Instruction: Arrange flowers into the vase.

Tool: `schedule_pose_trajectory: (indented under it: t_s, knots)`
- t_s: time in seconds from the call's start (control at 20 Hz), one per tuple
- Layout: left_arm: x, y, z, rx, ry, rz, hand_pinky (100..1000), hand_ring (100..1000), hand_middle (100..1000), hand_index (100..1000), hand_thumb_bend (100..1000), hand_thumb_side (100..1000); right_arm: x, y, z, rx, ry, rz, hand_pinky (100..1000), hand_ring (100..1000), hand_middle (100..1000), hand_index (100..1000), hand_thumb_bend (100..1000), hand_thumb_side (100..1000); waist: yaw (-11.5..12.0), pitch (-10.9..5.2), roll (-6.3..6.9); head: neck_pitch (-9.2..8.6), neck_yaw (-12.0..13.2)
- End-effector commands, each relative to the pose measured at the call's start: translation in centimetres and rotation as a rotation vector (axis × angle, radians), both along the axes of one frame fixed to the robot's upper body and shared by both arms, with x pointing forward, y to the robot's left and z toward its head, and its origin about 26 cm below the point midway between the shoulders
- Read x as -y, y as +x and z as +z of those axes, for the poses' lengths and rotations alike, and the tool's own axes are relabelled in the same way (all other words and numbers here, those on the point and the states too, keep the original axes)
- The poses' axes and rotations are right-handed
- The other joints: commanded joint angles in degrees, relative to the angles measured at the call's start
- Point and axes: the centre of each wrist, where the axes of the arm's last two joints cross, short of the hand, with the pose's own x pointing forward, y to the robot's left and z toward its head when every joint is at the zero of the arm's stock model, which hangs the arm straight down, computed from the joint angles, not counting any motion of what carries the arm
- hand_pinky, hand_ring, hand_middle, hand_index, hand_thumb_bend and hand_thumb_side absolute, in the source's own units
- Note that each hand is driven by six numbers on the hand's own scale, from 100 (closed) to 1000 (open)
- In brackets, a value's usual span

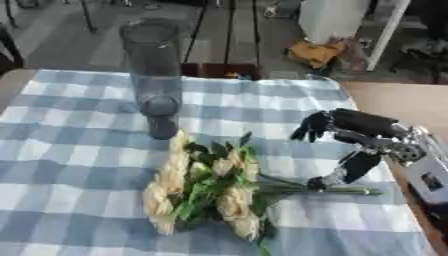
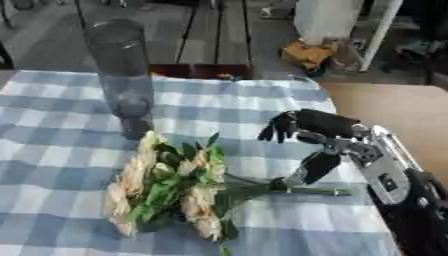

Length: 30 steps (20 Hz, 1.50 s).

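At the right of the frame, the right hand [image 1: 346, 134] hangs open, thumb above the flowers' [image 1: 206, 182] stems; next, grab them for the vase [image 1: 153, 75].

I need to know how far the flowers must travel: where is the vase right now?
The vase stands upright left of the table's centre, just beyond the flowers lying on the checked cloth.

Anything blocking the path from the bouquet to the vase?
Nothing visible. The bouquet lies on the checked cloth just in front of the vase; right hand is at its stems.
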Motion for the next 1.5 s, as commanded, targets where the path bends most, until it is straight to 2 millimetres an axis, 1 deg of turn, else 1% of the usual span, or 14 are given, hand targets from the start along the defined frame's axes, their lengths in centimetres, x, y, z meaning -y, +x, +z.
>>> schedule_pose_trajectory:
  t_s: [0.05, 0.25, 0.3, 0.45, 0.65, 0.7, 0.75, 0.85, 1.0, 1.1, 1.25, 1.5]
  knots:
    - [0.1, -0.2, 0.7, 0.021, 0.007, -0.009, 567, 683, 614, 891, 100, 886, 0.0, -0.1, 0.4, -0.046, -0.32, 0.198, 538, 583, 659, 821, 688, 641, -0.1, -1.05, 0.21, 0.09, -0.2]
    - [0.2, -0.2, 0.7, 0.02, 0.007, -0.012, 567, 682, 613, 890, 100, 887, -0.3, 0.0, -0.5, -0.02, -0.288, 0.189, 528, 593, 641, 802, 600, 662, 0.0, -1.05, 0.31, -0.19, -0.4]
    - [0.2, -0.2, 0.7, 0.02, 0.007, -0.013, 567, 682, 613, 890, 100, 887, -0.4, 0.0, -0.6, -0.013, -0.281, 0.19, 525, 590, 637, 799, 597, 664, 0.0, -1.03, 0.31, -0.32, -0.4]
    - [0.3, -0.2, 0.6, 0.019, 0.006, -0.015, 566, 682, 612, 890, 100, 890, -0.8, 0.0, -1.2, 0.011, -0.25, 0.195, 492, 551, 602, 771, 556, 678, 0.0, -0.92, 0.34, -0.41, -0.4]
    - [0.3, -0.2, 0.7, 0.02, 0.006, -0.018, 566, 682, 611, 890, 100, 892, -1.3, -0.2, -2.2, 0.045, -0.208, 0.206, 485, 534, 589, 754, 546, 678, 0.2, -0.71, 0.4, -0.44, -0.5]
    - [0.3, -0.2, 0.7, 0.02, 0.006, -0.019, 566, 681, 611, 890, 100, 893, -1.4, -0.2, -2.4, 0.051, -0.203, 0.207, 487, 534, 593, 753, 552, 666, 0.2, -0.65, 0.41, -0.47, -0.5]
    - [0.4, -0.2, 0.7, 0.02, 0.006, -0.02, 566, 681, 611, 890, 100, 893, -1.5, -0.3, -2.7, 0.055, -0.2, 0.207, 487, 534, 593, 753, 552, 666, 0.2, -0.62, 0.42, -0.49, -0.5]
    - [0.4, -0.2, 0.7, 0.02, 0.006, -0.022, 565, 681, 609, 890, 100, 897, -1.7, -0.3, -3.5, 0.047, -0.209, 0.208, 478, 532, 593, 751, 550, 633, 0.3, -0.5, 0.36, -0.51, -0.5]
    - [0.5, -0.2, 0.7, 0.019, 0.006, -0.024, 566, 680, 608, 890, 100, 903, -1.9, -0.4, -4.4, 0.036, -0.219, 0.208, 475, 530, 593, 754, 553, 630, 0.4, -0.33, 0.3, -0.52, -0.5]
    - [0.5, -0.2, 0.7, 0.019, 0.005, -0.026, 566, 681, 608, 889, 100, 905, -2.0, -0.5, -4.8, 0.037, -0.22, 0.205, 479, 532, 593, 752, 534, 634, 0.5, -0.26, 0.27, -0.56, -0.6]
    - [0.5, -0.2, 0.7, 0.018, 0.005, -0.026, 566, 681, 607, 889, 100, 906, -1.9, -0.4, -5.2, 0.043, -0.213, 0.192, 479, 531, 594, 759, 524, 650, 0.5, -0.16, 0.24, -0.71, -0.6]
    - [0.4, -0.2, 0.6, 0.016, 0.004, -0.023, 565, 680, 605, 886, 100, 908, -0.9, -0.2, -5.9, 0.07, -0.146, 0.146, 462, 508, 575, 761, 523, 672, 0.5, -0.05, 0.18, -0.89, -0.5]
